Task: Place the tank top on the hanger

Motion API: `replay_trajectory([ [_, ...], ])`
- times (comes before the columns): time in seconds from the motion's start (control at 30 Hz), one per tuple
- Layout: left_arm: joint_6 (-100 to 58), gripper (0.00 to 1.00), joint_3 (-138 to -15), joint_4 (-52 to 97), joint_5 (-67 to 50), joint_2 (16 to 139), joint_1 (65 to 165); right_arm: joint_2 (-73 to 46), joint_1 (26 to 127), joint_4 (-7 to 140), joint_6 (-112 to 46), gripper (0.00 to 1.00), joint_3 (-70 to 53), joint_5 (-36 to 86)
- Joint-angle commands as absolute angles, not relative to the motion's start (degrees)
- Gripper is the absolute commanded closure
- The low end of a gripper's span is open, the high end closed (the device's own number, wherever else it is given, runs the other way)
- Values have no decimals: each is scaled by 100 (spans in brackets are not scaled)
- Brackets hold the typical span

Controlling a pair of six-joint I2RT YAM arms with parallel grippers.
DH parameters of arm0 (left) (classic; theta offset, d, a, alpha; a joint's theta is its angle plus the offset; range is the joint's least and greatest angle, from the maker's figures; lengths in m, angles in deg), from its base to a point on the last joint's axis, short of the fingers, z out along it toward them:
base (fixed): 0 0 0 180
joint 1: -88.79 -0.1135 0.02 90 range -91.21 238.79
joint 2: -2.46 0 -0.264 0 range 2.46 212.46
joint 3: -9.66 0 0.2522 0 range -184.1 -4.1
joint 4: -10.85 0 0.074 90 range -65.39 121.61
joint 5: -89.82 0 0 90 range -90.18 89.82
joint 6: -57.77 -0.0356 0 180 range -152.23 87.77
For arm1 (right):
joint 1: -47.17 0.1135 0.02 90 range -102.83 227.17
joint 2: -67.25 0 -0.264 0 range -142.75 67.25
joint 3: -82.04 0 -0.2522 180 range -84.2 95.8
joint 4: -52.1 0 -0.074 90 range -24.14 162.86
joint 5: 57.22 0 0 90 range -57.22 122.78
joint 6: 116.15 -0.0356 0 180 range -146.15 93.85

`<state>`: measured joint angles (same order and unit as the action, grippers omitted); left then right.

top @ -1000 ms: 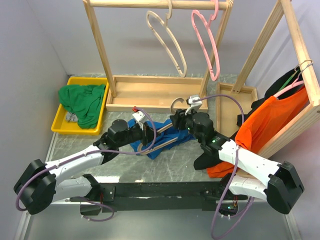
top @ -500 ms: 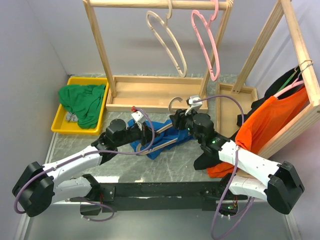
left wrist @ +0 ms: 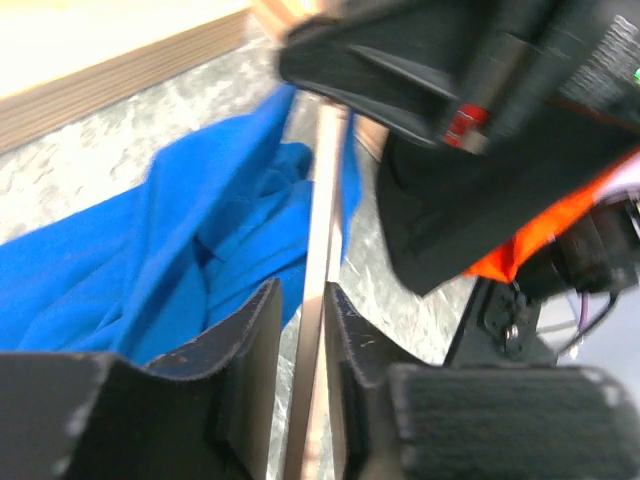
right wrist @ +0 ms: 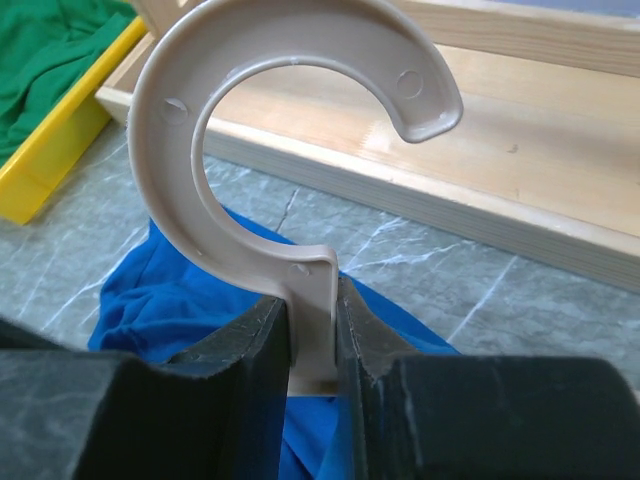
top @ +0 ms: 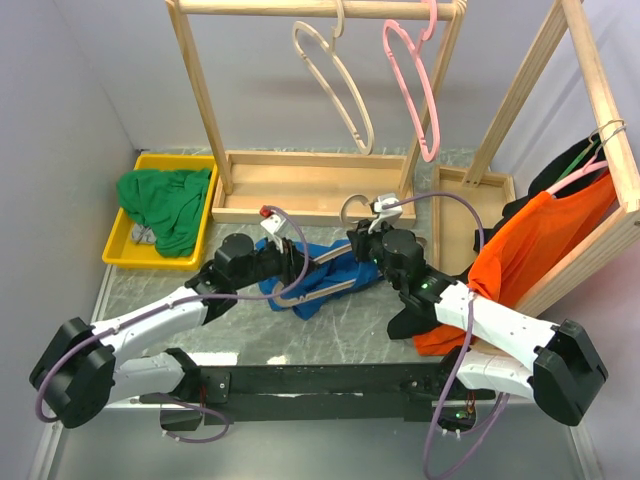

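The royal-blue tank top (top: pixel 325 272) lies bunched on the marbled table between my two grippers. The beige hanger (top: pixel 344 210) lies through and over it, hook pointing to the back. My right gripper (top: pixel 358 240) is shut on the hanger's neck just below the hook (right wrist: pixel 160 130), with blue fabric (right wrist: pixel 180 290) under it. My left gripper (top: pixel 298 272) is opening round the hanger's thin bar (left wrist: pixel 325 200) at its lower left end. The bar runs between my left fingers (left wrist: pixel 250 340), with the blue top (left wrist: pixel 150 260) beside it. The right gripper's black body fills the top right of the left wrist view.
A wooden rack (top: pixel 310 185) at the back holds a second beige hanger (top: pixel 335 80) and a pink hanger (top: pixel 410 90). A yellow bin (top: pixel 125 250) with a green garment (top: pixel 165 205) stands at the left. A second rack (top: pixel 600 110) with an orange shirt (top: pixel 540 240) stands at the right.
Both grippers have shifted slightly with the hanger. The left gripper has barely moved, and the blue fabric lies between them much as before.
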<state>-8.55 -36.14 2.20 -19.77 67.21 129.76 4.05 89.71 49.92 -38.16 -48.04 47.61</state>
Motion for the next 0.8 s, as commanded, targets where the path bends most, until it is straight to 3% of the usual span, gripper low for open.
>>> replay_trajectory([
  [0.0, -16, 63, -4092, 604, -1408, 6996, 12712, 458, 9111, 4442, -3784, 100, -4808, 5317],
  [0.13, 643, 58, -4225, 940, -1091, 7119, 12447, 476, 9208, 4363, -3705, 100, -4887, 5554],
  [0.23, 995, 45, -4128, 1072, -625, 6927, 12403, 450, 9296, 4310, -3643, 100, -4922, 5748],
  [0.5, 1585, 31, -4023, 2048, 456, 6171, 12192, 432, 9402, 4249, -3529, 100, -4975, 6003],
  [0.77, 1392, 31, -3900, 1944, -166, 5819, 12034, 345, 9463, 4187, -3529, 100, -5002, 6064],
])
